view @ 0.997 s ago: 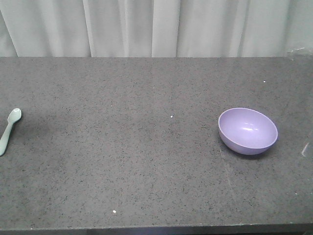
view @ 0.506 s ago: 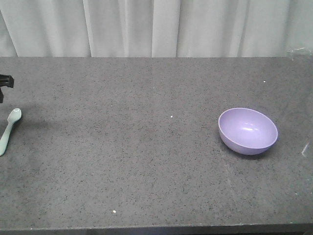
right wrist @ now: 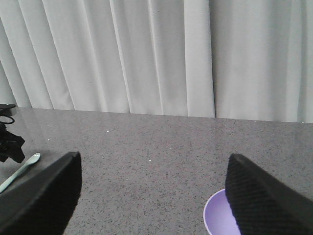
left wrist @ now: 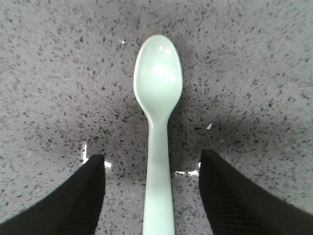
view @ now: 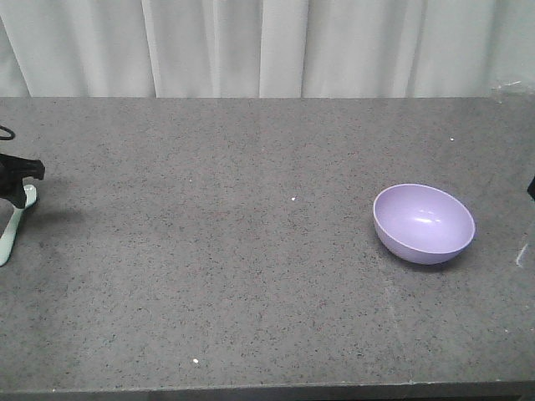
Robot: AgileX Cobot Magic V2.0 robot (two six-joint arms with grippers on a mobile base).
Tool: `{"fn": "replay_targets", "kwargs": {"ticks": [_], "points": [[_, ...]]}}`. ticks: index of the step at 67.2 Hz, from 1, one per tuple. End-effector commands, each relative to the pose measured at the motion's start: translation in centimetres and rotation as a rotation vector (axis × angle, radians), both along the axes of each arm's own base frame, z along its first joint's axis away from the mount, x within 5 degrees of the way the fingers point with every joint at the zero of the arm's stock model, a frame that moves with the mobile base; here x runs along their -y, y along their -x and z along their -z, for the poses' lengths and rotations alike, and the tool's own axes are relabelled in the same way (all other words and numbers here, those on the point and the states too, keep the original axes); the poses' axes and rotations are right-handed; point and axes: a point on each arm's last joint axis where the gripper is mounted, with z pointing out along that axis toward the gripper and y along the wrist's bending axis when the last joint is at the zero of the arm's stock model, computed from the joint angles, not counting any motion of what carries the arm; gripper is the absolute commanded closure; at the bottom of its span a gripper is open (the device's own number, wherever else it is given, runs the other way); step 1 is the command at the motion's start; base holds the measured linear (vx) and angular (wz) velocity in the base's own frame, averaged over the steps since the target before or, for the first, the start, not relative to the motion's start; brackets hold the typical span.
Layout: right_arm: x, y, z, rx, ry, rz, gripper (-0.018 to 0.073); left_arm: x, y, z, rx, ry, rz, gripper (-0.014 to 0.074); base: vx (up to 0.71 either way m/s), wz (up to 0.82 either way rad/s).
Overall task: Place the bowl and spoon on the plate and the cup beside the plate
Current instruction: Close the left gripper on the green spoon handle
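Left gripper [left wrist: 152,164] wide, jaws straddling spoon [left wrist: 158,83] handle at tabletop [view: 251,276] left edge. Lower squarely, keep handle centred, then pinch. Bowl [view: 424,223] near right edge; right gripper [right wrist: 154,193] wide, near it.

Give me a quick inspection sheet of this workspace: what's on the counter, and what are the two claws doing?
Surface: dark speckled counter, flat.
Job's things: purple bowl on the right, empty; green spoon lying flat at the left; plate and cup not seen.
Clutter: a few white specks.
Grippers: left gripper open, straddling the spoon handle without touching; right gripper open, holding nothing.
Cables: thin dark loop by the left gripper, maybe a wire.
Surroundings: pale curtain behind.
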Motion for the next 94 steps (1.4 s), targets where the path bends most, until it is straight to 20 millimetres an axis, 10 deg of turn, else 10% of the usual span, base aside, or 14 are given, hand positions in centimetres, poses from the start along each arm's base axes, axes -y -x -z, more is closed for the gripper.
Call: {"fn": "replay_targets", "kwargs": {"ticks": [1, 42, 61, 70, 94], "points": [[0.2, -0.1, -1.3, 0.053, -0.023, 0.021, -0.0031, 0.0, -0.2, -1.6, 0.061, -0.002, -0.002, 0.0193, 0.00, 0.00], [0.1, -0.1, -1.2, 0.041, -0.028, 0.013, -0.0031, -0.1, -1.0, 2.8, -0.096, 0.020, 0.011, 0.0216, 0.00, 0.00], [0.1, -0.1, -1.2, 0.041, -0.028, 0.013, -0.0031, 0.0, -0.6, 2.9, -0.144, 0.018, 0.052, 0.0600, 0.00, 0.00], [0.1, -0.1, -1.2, 0.040, -0.029, 0.013, -0.0031, 0.1, -0.6, 2.9, -0.151, 0.023, 0.060, 0.0605, 0.00, 0.00], [0.8, -3.4, -1.5, 0.036, -0.050, 0.100, -0.0031, 1.5, 1.3, -4.6, 0.100, 0.093, 0.095, 0.0604, 0.00, 0.00]]}}
